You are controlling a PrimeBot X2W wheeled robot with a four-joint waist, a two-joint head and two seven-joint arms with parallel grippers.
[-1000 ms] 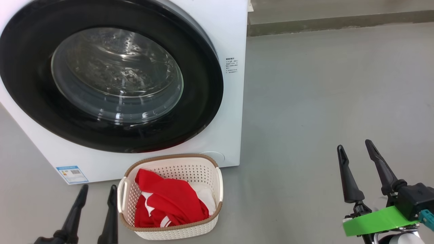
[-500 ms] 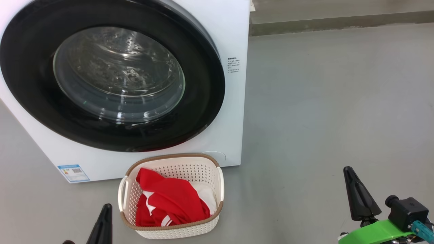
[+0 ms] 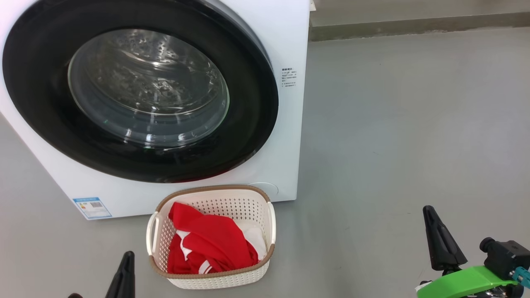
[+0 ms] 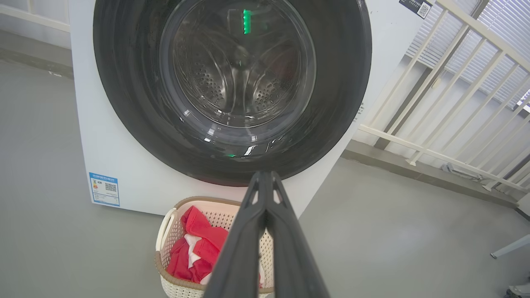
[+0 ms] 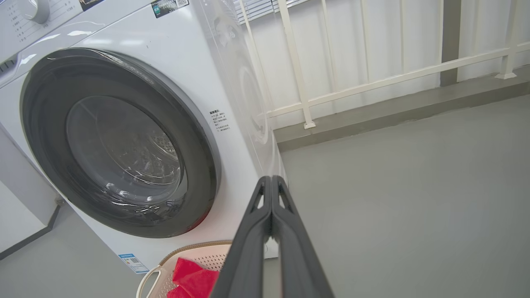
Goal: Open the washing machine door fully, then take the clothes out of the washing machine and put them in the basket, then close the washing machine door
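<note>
washing machine door (image 3: 143, 89) top cut off, blue label (image 3: 92, 207) unreadable, basket (image 4: 178, 289) partly behind left gripper (image 4: 265, 177)

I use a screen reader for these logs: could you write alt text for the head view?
A white washing machine with its round black-rimmed door shut stands at the upper left; on the grey floor before it, a cream basket holds red and white clothes. The left gripper and right gripper sit shut and empty at the bottom corners.

place: laundry balcony | cues: washing machine (image 3: 290, 124), white railing (image 5: 295, 62), grey floor (image 3: 414, 124)
</note>
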